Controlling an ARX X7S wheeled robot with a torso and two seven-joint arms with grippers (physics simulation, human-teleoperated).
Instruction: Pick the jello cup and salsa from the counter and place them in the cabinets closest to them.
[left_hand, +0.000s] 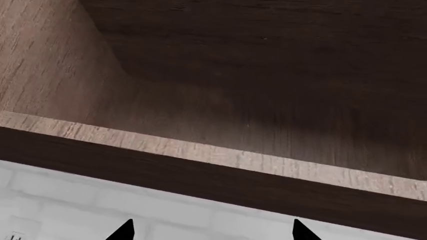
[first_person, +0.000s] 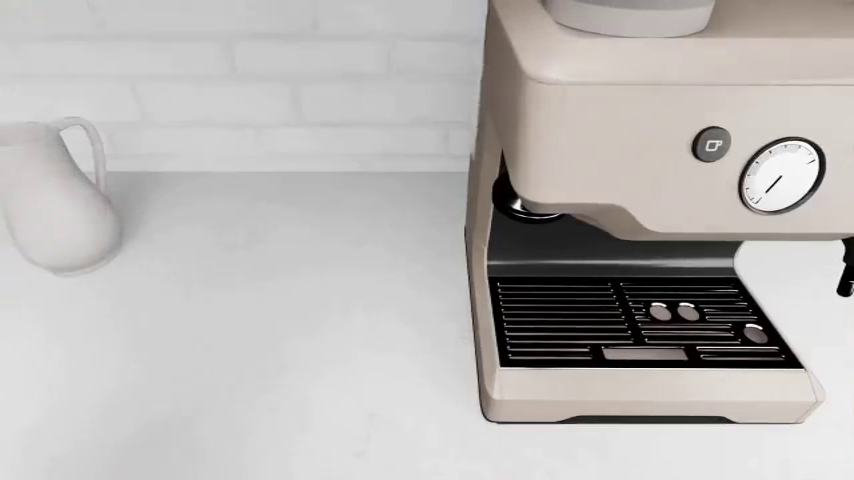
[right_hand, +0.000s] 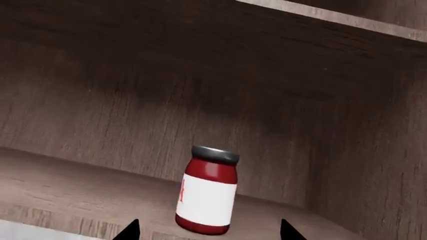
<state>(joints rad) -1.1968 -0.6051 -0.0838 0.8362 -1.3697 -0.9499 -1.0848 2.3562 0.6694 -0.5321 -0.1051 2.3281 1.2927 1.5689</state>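
Note:
The salsa (right_hand: 208, 192), a jar of red sauce with a grey lid and white label, stands upright on a wooden cabinet shelf (right_hand: 60, 190) in the right wrist view. My right gripper (right_hand: 208, 231) is open. Its two dark fingertips sit wide apart on either side of the jar's base, clear of the glass. My left gripper (left_hand: 212, 231) is open and empty. It faces the front edge (left_hand: 200, 152) of another wooden cabinet with a bare inside. The jello cup is out of view. The white counter (first_person: 267, 330) shows in the head view, with neither gripper in it.
A white jug (first_person: 54, 205) stands at the counter's far left by the white brick wall (first_person: 240, 80). A large beige espresso machine (first_person: 641, 200) fills the right side. White brick wall (left_hand: 60, 200) shows below the left cabinet.

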